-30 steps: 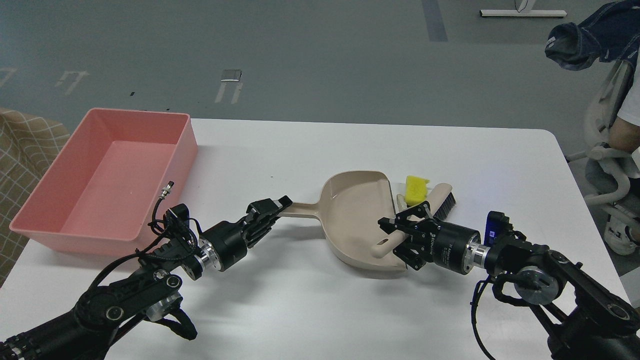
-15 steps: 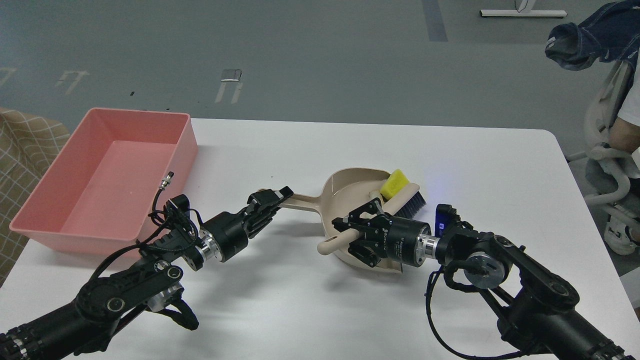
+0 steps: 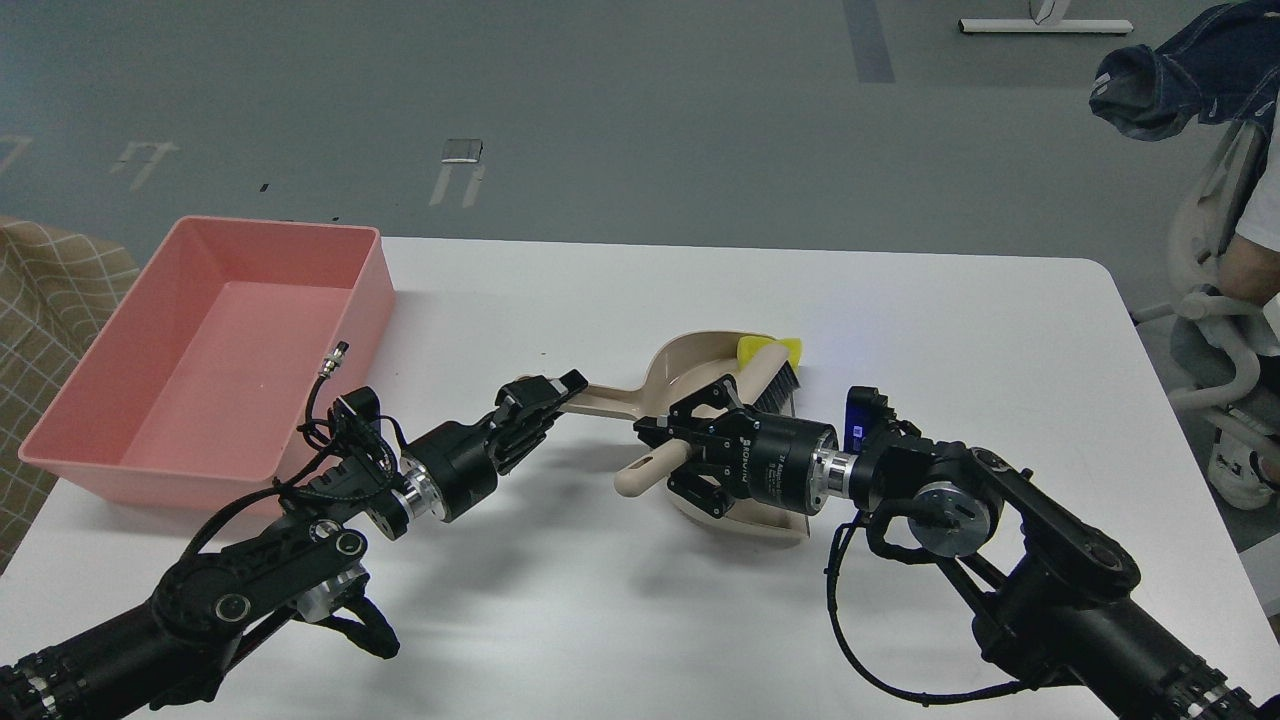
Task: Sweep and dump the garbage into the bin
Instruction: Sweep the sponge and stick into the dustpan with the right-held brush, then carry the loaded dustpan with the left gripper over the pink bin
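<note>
In smooth beige dustpan (image 3: 690, 365): yellow sponge (image 3: 752, 347), dark-bristled brush (image 3: 770, 375).

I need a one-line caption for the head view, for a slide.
Left gripper holds the beige dustpan by its handle while right gripper pushes the brush and yellow sponge into the pan.

Yellow sponge (image 3: 768, 348) and brush (image 3: 745, 400) in beige dustpan (image 3: 690, 370); pink bin (image 3: 130, 400) empty.

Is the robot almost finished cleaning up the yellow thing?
About halfway. The yellow sponge is already in the dustpan. The right tool grips the brush against it, while the left tool holds the dustpan's handle. Still left: dumping it into the empty pink bin.
</note>
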Controlling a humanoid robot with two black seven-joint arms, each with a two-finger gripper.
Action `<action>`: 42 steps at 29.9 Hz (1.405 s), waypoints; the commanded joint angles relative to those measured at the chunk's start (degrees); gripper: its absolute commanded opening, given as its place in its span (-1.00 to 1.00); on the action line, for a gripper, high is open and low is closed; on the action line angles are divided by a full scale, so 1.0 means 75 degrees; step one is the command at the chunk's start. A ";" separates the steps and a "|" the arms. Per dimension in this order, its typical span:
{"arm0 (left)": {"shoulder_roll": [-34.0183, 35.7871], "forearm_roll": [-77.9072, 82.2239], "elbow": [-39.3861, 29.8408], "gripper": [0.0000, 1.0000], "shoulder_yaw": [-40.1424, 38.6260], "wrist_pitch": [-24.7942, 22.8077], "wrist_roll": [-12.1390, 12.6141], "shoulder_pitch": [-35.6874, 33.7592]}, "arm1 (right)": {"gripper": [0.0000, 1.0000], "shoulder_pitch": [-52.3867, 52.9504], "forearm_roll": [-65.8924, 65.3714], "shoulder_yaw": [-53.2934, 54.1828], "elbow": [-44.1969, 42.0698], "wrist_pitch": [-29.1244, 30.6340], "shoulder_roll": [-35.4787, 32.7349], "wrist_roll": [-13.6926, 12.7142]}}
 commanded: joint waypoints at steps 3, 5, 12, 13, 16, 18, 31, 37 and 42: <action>-0.0125 -0.0012 0.0177 -0.62 0.0007 0.0014 0.0002 -0.0101 | -1.00 0.0156 0.0211 0.0005 0.0179 0.0000 0.0018 -0.0079; -0.0288 -0.0012 0.0399 -0.62 0.0030 0.0014 -0.0010 -0.0171 | -1.00 0.0179 0.0293 0.0005 0.0366 0.0000 0.0018 -0.0173; -0.0454 -0.0047 0.0681 -0.62 0.0007 0.0002 -0.0021 -0.0254 | -1.00 0.0074 0.0668 0.0005 0.1292 0.0000 -0.0391 -0.0408; -0.0454 -0.0070 0.0681 -0.62 -0.0005 0.0002 -0.0021 -0.0288 | -1.00 0.0051 0.0669 0.0017 0.1455 0.0000 -0.0578 -0.0408; -0.0454 -0.0094 0.0670 -0.62 -0.0017 0.0002 -0.0045 -0.0347 | -1.00 0.0039 0.0680 0.0064 0.1726 0.0000 -0.0895 -0.0408; -0.0442 -0.0094 0.0670 -0.62 -0.0028 0.0002 -0.0045 -0.0371 | -1.00 0.0039 0.0692 0.0157 0.1843 0.0000 -0.1141 -0.0396; -0.0091 -0.0164 0.0529 -0.62 -0.0075 -0.0033 -0.0115 -0.0429 | -1.00 -0.0594 0.0727 0.1552 0.2218 0.0000 -0.3204 -0.0337; 0.0272 -0.0586 0.0248 -0.61 -0.0192 -0.0033 -0.0103 -0.0453 | -1.00 -0.1132 0.0692 0.1669 0.2230 0.0000 -0.4481 -0.0326; 0.0612 -0.0609 0.0002 -0.62 -0.0590 -0.0068 -0.0103 -0.0453 | -1.00 -0.1952 0.0680 0.2196 0.2324 0.0000 -0.5021 -0.0314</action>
